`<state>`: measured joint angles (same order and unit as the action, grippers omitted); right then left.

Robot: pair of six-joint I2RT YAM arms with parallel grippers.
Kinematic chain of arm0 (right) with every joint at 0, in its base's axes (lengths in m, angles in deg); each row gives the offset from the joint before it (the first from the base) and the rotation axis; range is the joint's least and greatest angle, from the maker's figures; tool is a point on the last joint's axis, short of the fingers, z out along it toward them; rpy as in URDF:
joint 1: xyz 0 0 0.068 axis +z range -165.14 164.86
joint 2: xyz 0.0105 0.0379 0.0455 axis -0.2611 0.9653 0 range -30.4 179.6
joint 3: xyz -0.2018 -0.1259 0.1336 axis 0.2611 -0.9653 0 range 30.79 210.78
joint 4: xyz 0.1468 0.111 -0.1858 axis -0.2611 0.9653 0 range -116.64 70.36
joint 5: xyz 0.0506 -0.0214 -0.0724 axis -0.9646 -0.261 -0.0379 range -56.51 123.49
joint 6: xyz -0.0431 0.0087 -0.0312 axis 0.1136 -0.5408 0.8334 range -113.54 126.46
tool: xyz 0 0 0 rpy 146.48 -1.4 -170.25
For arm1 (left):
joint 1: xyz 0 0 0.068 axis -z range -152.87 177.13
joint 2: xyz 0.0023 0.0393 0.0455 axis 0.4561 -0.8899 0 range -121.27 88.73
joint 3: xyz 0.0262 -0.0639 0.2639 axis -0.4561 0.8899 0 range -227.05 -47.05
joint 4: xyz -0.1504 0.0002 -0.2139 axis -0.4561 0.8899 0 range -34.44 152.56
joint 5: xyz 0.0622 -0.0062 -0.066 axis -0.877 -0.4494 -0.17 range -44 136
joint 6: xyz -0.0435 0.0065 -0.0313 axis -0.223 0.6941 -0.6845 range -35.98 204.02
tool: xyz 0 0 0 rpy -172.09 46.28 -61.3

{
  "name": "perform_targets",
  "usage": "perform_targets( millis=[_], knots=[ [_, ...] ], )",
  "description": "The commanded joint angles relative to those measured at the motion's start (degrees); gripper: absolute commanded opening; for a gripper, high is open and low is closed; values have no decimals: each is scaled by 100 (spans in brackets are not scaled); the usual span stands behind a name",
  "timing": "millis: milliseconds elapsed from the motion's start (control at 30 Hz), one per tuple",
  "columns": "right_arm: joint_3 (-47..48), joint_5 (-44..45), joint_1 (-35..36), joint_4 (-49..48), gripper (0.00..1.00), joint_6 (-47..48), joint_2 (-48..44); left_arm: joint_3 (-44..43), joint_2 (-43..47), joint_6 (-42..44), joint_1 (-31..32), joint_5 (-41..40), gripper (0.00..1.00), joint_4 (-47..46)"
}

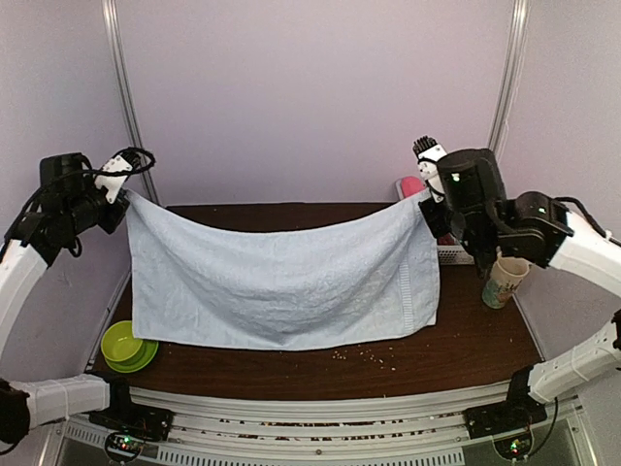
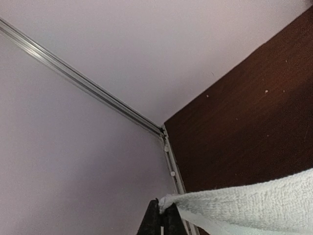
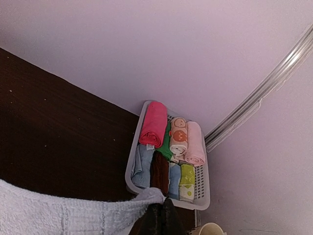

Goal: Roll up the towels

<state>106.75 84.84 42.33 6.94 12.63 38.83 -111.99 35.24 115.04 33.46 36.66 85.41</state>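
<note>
A pale light blue towel (image 1: 277, 282) hangs spread out above the dark table, stretched between both arms, its lower edge near the tabletop. My left gripper (image 1: 124, 197) is shut on its upper left corner (image 2: 168, 201). At the upper right corner (image 3: 154, 196), my right gripper (image 1: 428, 201) is shut on the cloth. A rolled magenta-pink towel (image 3: 153, 124) lies in the white basket (image 3: 201, 201) at the back right, and a bit of pink (image 1: 409, 186) shows behind the right arm in the top view.
The basket also holds several small rolls in green, peach, brown, blue and yellow. A patterned cup (image 1: 505, 282) stands at the right under the right arm. A green bowl (image 1: 126, 346) sits at the front left. Crumbs (image 1: 369, 355) lie near the table's front edge.
</note>
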Motion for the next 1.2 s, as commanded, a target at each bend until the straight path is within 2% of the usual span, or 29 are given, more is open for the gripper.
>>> perform_targets(
  millis=[0, 133, 333, 467, 567, 733, 867, 1033, 1167],
  knots=[
    [368, -827, -954, -196, 0, -111, 1265, -182, -1388, 35, -201, -190, 0, -211],
    [1353, -1325, -1573, -125, 0, 63, 2860, -933, -3118, 100, -393, -233, 0, -343],
    [3933, -1438, -2112, 786, 0, 333, 5425, -2782, -5786, 146, -527, -636, 0, -239],
    [5694, -1480, -2335, 1388, 0, 483, 6642, -3609, -6718, 151, -536, -839, 0, -235],
    [6244, -1342, -2507, 1362, 0, 619, 7052, -4115, -7134, 140, -536, -1086, 0, -259],
    [5712, -1012, -2622, 747, 0, 689, 6908, -4411, -7304, 332, -536, -1473, 0, -762],
    [4725, -770, -2629, -174, 0, 644, 6290, -4020, -6930, 298, -536, -1545, 0, -1345],
    [4304, -100, -2612, -830, 0, 783, 5939, -3550, -6517, 234, -537, -1668, 0, -1858],
    [3505, 23, -2574, -1714, 0, 943, 5436, -3235, -6262, 170, -541, -1753, 0, -2195]
  ],
)
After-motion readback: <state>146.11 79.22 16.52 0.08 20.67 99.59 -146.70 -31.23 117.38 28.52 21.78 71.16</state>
